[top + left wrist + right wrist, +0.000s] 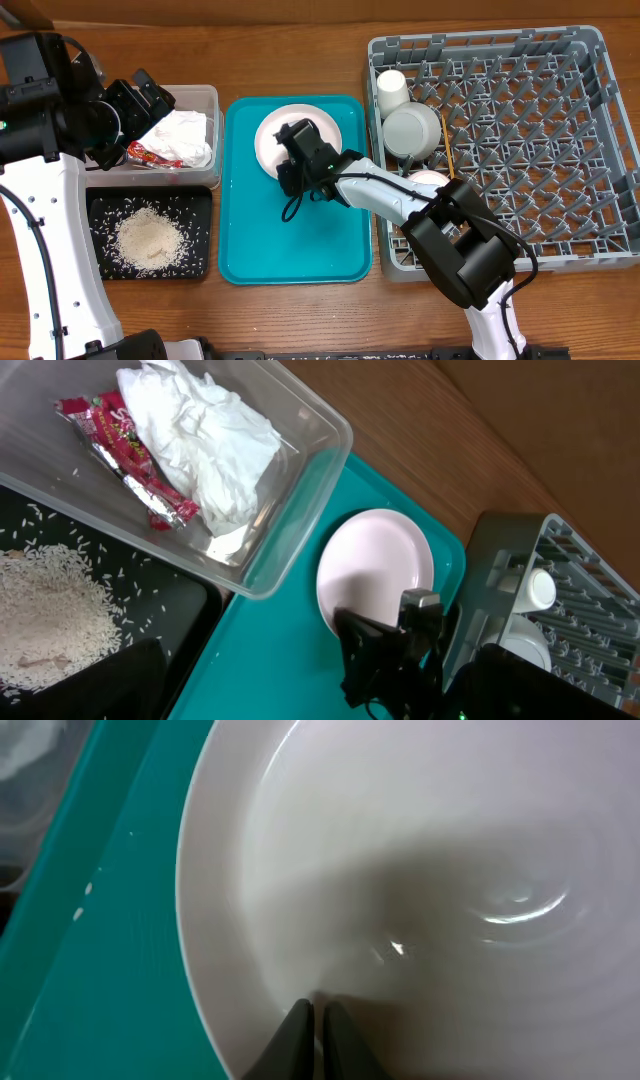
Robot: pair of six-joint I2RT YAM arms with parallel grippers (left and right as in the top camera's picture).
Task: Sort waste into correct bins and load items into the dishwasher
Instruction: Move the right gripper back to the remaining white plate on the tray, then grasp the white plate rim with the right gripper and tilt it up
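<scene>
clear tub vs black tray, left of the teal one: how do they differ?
The clear tub is see-through with tall walls; the black tray is opaque and shallow. The tub holds a napkin and red wrapper; the tray holds rice. Both are rectangular, side by side.

The left arm [75, 260] and right arm [385, 195] share smooth white tubular links and bulky matte-black joint housings [465, 250]. A thin black cable [292, 208] loops beside the black right gripper [314, 1038], whose dark tapered fingertips [292, 1045] seem rubbery.
</scene>
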